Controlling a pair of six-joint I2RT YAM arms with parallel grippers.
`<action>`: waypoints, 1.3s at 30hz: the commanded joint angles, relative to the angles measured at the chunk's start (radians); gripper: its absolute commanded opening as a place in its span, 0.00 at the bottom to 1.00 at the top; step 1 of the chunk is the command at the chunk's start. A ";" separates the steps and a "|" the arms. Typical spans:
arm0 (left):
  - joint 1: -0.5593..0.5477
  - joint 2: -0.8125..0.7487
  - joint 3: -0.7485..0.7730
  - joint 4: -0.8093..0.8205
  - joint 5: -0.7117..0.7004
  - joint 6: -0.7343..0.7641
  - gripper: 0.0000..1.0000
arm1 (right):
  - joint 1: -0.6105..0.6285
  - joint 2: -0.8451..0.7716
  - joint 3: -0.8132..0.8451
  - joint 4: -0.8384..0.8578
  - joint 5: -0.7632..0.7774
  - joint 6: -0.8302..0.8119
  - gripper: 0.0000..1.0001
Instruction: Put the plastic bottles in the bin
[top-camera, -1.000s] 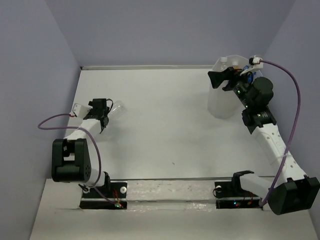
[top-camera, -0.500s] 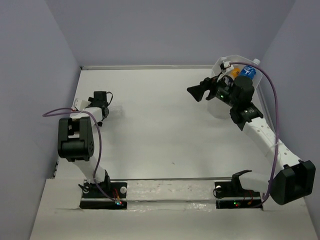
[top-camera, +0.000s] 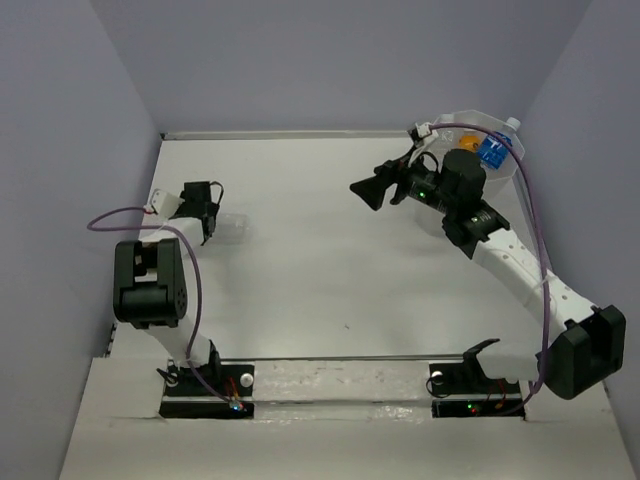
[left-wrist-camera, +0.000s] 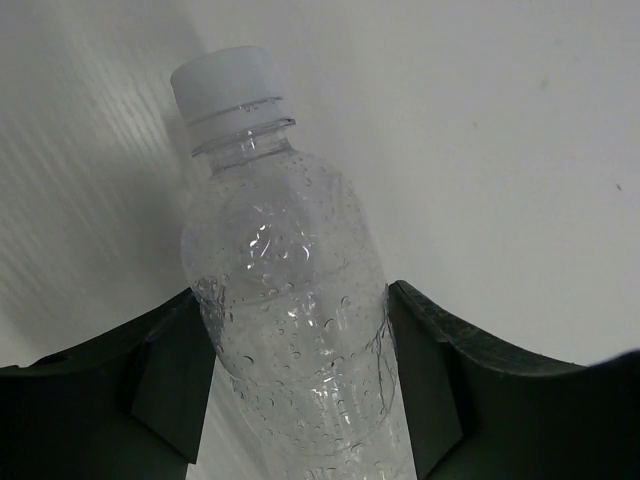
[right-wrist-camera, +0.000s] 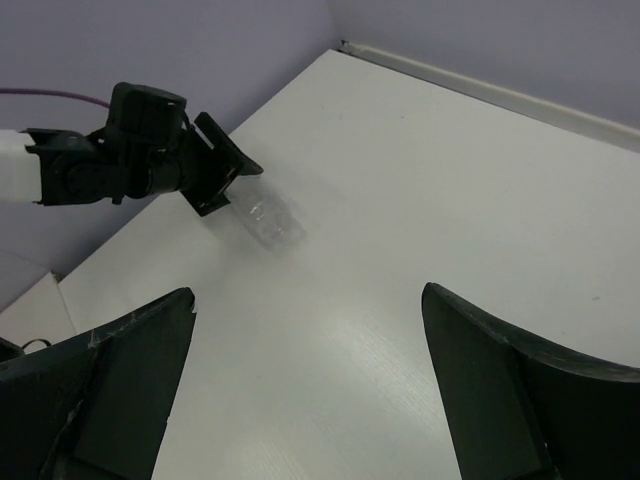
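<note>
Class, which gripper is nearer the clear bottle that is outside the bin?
Left. The left gripper has fingers either side of the clear bottle; the right gripper is far across the table, near the bin.

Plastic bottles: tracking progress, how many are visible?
3. One clear bottle between the fingers of the left end effector; a blue-labelled one and an orange one in the bin. The right arm may hide more.

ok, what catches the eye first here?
A clear bottle at the left side of the table, with the left arm's jaws snug against both its sides. In the far right corner, the white bin already holds a blue-labelled bottle, and the right arm's jaws hang wide open and empty over the table.
</note>
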 joint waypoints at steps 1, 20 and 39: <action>-0.106 -0.183 -0.069 0.155 0.086 0.135 0.46 | 0.048 0.032 0.047 0.003 0.059 0.017 1.00; -0.476 -0.691 -0.540 0.769 0.735 0.419 0.50 | 0.120 0.111 -0.076 0.175 0.036 0.261 1.00; -0.620 -0.796 -0.587 0.800 0.899 0.563 0.50 | 0.311 0.281 0.021 0.210 0.144 0.278 1.00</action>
